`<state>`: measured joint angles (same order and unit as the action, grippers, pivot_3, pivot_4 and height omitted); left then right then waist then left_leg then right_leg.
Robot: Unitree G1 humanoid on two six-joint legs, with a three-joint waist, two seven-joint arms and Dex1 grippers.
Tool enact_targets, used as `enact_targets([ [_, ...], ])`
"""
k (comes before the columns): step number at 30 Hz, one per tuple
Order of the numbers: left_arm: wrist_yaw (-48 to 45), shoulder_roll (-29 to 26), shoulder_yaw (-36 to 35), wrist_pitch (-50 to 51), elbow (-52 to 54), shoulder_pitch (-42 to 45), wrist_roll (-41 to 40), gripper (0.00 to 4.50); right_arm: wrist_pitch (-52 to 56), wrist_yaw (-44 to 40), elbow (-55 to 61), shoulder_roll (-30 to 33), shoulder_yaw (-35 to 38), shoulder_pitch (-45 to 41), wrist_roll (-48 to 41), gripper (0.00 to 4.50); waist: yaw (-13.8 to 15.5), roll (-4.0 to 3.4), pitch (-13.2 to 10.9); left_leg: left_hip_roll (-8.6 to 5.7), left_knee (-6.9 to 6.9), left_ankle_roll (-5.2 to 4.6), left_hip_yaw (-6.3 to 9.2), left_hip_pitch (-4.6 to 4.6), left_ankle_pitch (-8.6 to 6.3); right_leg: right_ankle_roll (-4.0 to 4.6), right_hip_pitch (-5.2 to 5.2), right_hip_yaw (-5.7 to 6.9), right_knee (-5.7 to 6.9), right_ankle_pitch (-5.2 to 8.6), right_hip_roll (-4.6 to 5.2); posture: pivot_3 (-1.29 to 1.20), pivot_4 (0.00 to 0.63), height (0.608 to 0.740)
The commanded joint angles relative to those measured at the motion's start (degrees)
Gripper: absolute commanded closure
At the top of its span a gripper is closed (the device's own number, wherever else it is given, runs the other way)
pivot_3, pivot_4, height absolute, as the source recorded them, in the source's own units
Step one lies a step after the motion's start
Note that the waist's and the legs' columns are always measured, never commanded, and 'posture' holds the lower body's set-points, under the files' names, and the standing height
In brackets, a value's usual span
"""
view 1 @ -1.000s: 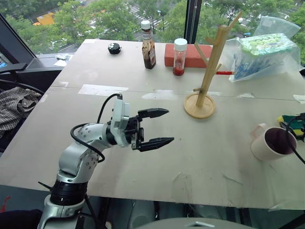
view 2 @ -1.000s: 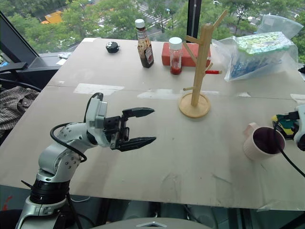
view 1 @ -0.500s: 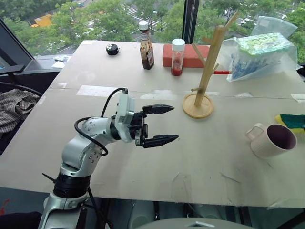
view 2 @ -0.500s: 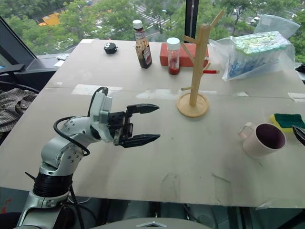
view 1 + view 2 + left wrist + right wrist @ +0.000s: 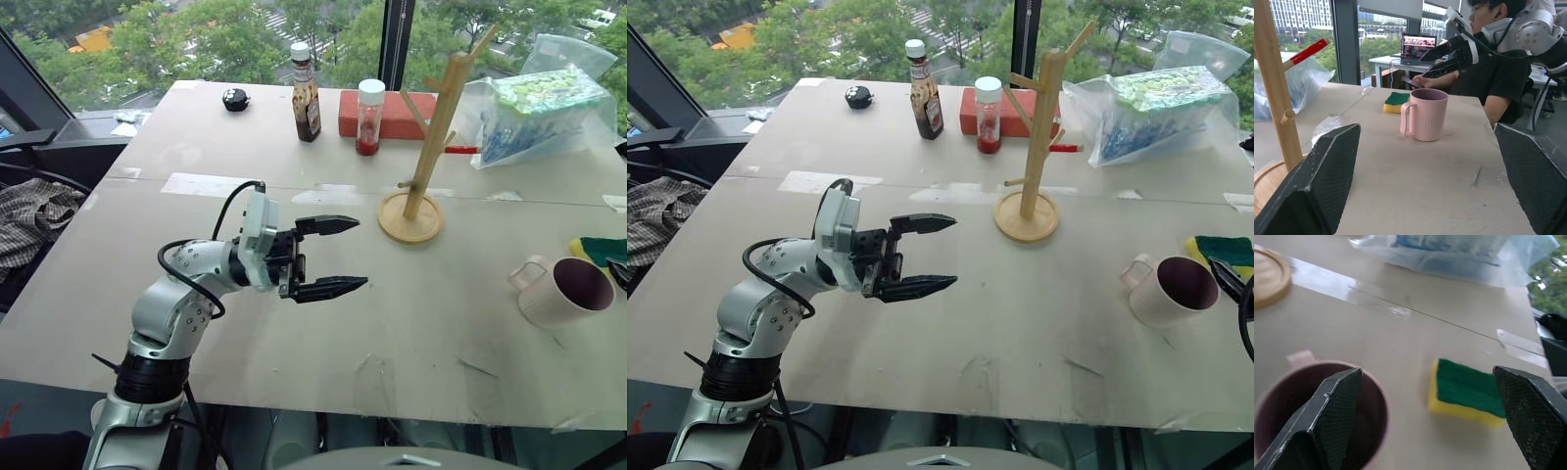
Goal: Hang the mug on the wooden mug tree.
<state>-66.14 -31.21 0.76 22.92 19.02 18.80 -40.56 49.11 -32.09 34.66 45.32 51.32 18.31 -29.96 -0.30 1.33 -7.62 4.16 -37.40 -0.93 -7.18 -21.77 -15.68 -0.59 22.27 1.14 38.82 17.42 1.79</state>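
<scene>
Pale pink cylindrical mug with a loop handle and dark maroon inside [image 5: 563, 291], upright on the pale board table [image 5: 294, 372] at the near right, handle turned left toward the tall light-wood mug tree on its round disc base [image 5: 423, 176], well apart from it, farther back and to the left. Nothing to be seen inside the mug. Right gripper [image 5: 1430, 426] raised off to the right of the mug, black fingers spread wide, nothing between them; left gripper [image 5: 331, 257] out over the middle of the table, pointing right, likewise wide open and empty. Step in hand, by the look of it: taking hold of the mug with the right gripper. Best done by setting one finger inside the rim and one outside on the wall opposite the handle, leaving the loop free for a peg; closing firmly, since a smooth wall may slip. Worth keeping clear of the yellow sponge with the green top [image 5: 1469, 394] just beside the mug. At the far edge, a brown sauce bottle with a white cap [image 5: 305, 94], dark sauce within, and a clear white-lidded jar [image 5: 369, 117] holding something red; at the far right, a clear plastic bag [image 5: 534, 108] of blue and green packets.
</scene>
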Motion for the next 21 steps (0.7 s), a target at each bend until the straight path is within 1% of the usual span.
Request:
enact_targets([
  [1, -0.52, -0.24, 0.05, -1.09, 1.27, -0.51, 0.14, 0.00, -1.19, -1.13, 0.29, 1.52, 0.44, -0.90, -0.27, 0.17, -0.31, 0.00, 0.00, 0.00, 0.00, 0.00, 0.00, 0.01, 0.00, 0.00, 0.00, 0.00, 0.01, 0.00, 0.00, 0.00, 0.150, 0.740],
  [4, -0.48, -0.53, -0.30, -1.17, 1.47, -1.03, 0.10, 0.00, 5.47, -2.56, 5.28, 0.95, 2.18, -3.45, -11.82, 0.17, -0.48, -0.01, 0.00, 0.02, 0.01, 0.00, 0.03, 0.02, 0.00, 0.00, 0.00, -0.03, 0.02, 0.00, -0.03, 0.00, 0.150, 0.740],
  [6, -0.25, -0.58, -0.56, -1.27, 1.54, -1.37, 0.11, 0.00, 9.10, -0.68, 9.43, 0.20, 1.48, -5.21, -20.72, 0.17, -0.44, -0.01, 0.00, 0.02, 0.01, 0.01, 0.14, 0.01, 0.00, 0.00, 0.00, -0.04, 0.02, 0.00, -0.05, 0.00, 0.150, 0.740],
  [7, -0.12, -0.58, -0.63, -1.32, 1.59, -1.54, 0.12, 0.00, 10.40, 1.79, 11.40, -0.58, 0.30, -6.25, -25.61, 0.17, -0.43, 0.01, -0.01, 0.02, 0.01, 0.01, 0.16, 0.01, 0.00, 0.01, 0.00, -0.03, 0.03, 0.00, -0.05, 0.00, 0.150, 0.740],
  [9, 0.02, -0.57, -0.71, -1.45, 1.64, -1.82, 0.11, 0.00, 11.76, 7.52, 14.95, -2.20, -3.67, -7.60, -32.20, 0.17, -0.37, 0.06, -0.04, 0.02, 0.01, 0.01, 0.27, -0.01, 0.00, 0.01, 0.00, -0.03, 0.01, 0.00, -0.07, 0.00, 0.150, 0.740],
  [12, 0.11, -0.61, -0.72, -1.57, 1.74, -2.04, 0.10, 0.00, 11.95, 14.87, 18.13, -3.69, -8.69, -7.32, -37.21, 0.17, -0.09, 0.15, -0.09, -0.03, 0.01, 0.01, 0.31, -0.07, -0.01, 0.00, 0.00, -0.01, -0.01, 0.00, -0.01, 0.00, 0.150, 0.740],
  [15, 0.19, -0.67, -0.75, -1.63, 1.65, -2.01, 0.00, 0.00, 12.01, 26.41, 21.72, -7.98, -18.25, -8.17, -34.27, 0.17, -0.12, 0.34, -0.10, -0.06, 0.00, -0.04, 0.35, -0.10, -0.04, 0.00, 0.00, 0.03, -0.04, 0.00, 0.07, 0.00, 0.150, 0.740],
  [17, 0.16, -0.68, -0.69, -1.67, 1.49, -1.88, -0.01, 0.00, 12.32, 33.34, 22.66, -10.48, -23.09, -8.48, -29.41, 0.17, -0.26, 0.36, -0.08, -0.08, 0.00, -0.04, 0.34, -0.10, -0.04, 0.00, 0.02, 0.03, -0.03, 0.00, 0.11, 0.00, 0.150, 0.740],
  [19, 0.14, -0.57, -0.49, -1.72, 1.33, -1.65, 0.04, 0.00, 12.54, 39.22, 23.04, -12.72, -28.08, -8.09, -23.11, 0.17, -0.31, 0.34, -0.08, -0.04, 0.00, -0.03, 0.39, -0.10, -0.03, 0.00, 0.03, 0.04, -0.01, 0.00, 0.15, 0.00, 0.150, 0.740],
  [21, 0.19, -0.47, -0.33, -1.63, 1.35, -1.45, -0.01, 0.00, 11.82, 41.68, 24.23, -14.43, -32.70, -7.18, -19.25, 0.17, -0.31, 0.34, -0.08, -0.05, 0.00, -0.02, 0.38, -0.09, -0.03, 0.00, 0.04, 0.04, 0.00, 0.00, 0.14, 0.00, 0.150, 0.740],
])
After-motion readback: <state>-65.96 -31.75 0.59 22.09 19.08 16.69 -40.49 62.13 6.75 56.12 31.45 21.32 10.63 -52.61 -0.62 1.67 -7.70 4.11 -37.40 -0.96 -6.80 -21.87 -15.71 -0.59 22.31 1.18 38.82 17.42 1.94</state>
